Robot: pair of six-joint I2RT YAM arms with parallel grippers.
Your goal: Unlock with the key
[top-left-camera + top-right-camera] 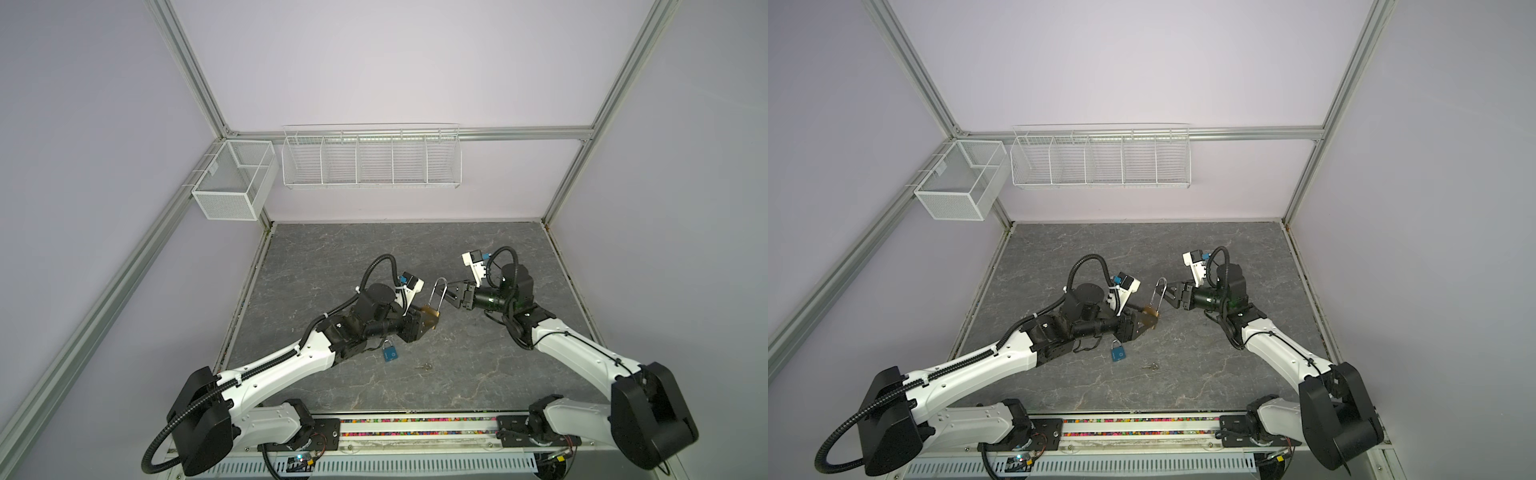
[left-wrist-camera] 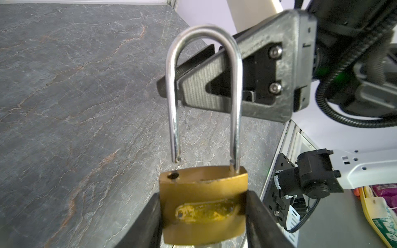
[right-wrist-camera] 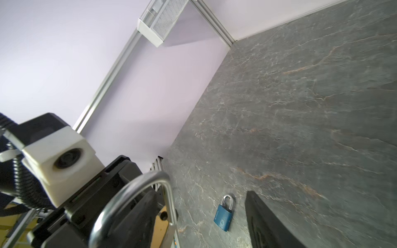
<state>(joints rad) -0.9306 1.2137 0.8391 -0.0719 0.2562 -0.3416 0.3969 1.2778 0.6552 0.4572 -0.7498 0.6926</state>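
Observation:
My left gripper [image 1: 428, 322] [image 2: 203, 214] is shut on the body of a brass padlock [image 1: 430, 316] [image 1: 1150, 313] [image 2: 204, 193], holding it above the table. Its long steel shackle [image 1: 440, 291] [image 2: 204, 34] [image 3: 137, 189] stands open, with one leg lifted out of its hole. My right gripper [image 1: 451, 291] [image 1: 1171, 289] [image 3: 199, 193] is open at the shackle. One finger [image 2: 199, 90] lies right against the loop and the other stands apart. A small key [image 1: 424, 366] [image 1: 1151, 366] lies on the table nearer the front.
A blue padlock [image 1: 390, 353] [image 1: 1118, 352] [image 3: 223, 214] lies shut on the grey stone table [image 1: 374, 257], just left of the key. A white wire rack [image 1: 372, 158] hangs on the back wall and a mesh basket [image 1: 232, 183] on the left wall. Frame posts bound the table.

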